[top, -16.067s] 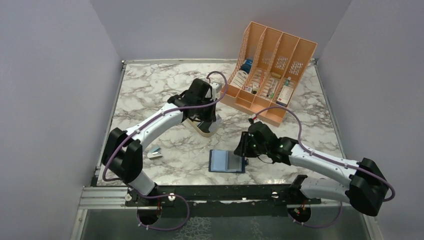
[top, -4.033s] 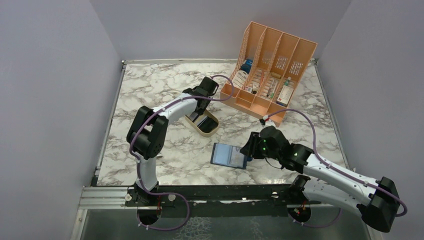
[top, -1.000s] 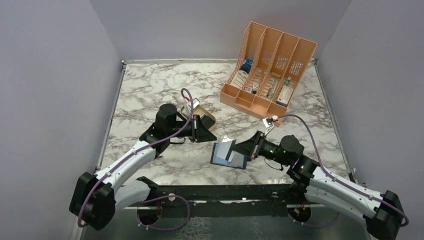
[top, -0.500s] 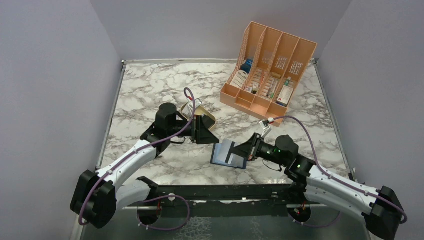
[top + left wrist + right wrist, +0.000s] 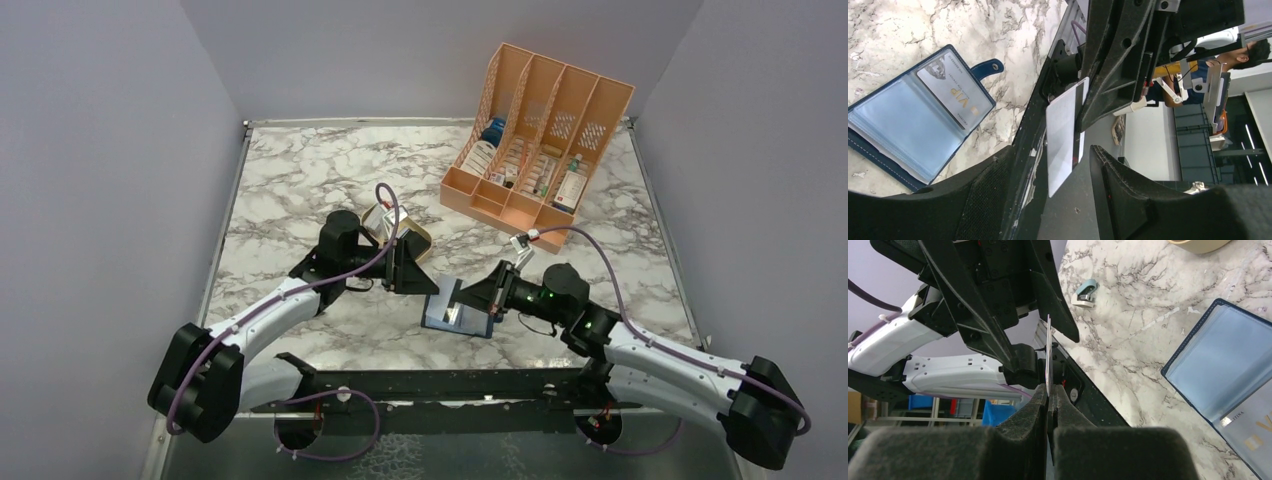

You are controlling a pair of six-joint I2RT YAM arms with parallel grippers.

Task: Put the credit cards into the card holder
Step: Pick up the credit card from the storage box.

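The right gripper (image 5: 1048, 390) is pinching a pale grey rectangular plastic card (image 5: 1048, 347) by its right edge, jaws closed on it. It is holding the card roughly flat over the open navy-blue wallet-like card holder with clear sleeves (image 5: 452, 318), which is lying at 6 o'clock on the marbled white tabletop (image 5: 300, 180). The left gripper (image 5: 1048, 160) is straddling that card from 10 o'clock with its jaws spread, seemingly clear of it. A silver VIP card (image 5: 955, 92) is already sitting in one sleeve.

To do this step well, I judge, the left arm should be closing on the card to take it. The right should then be letting go of the card. The sleeve mouths are hard to make out. The gold rounded tin (image 5: 418, 240) at 11 o'clock is partly hidden, but some remaining cards are showing.
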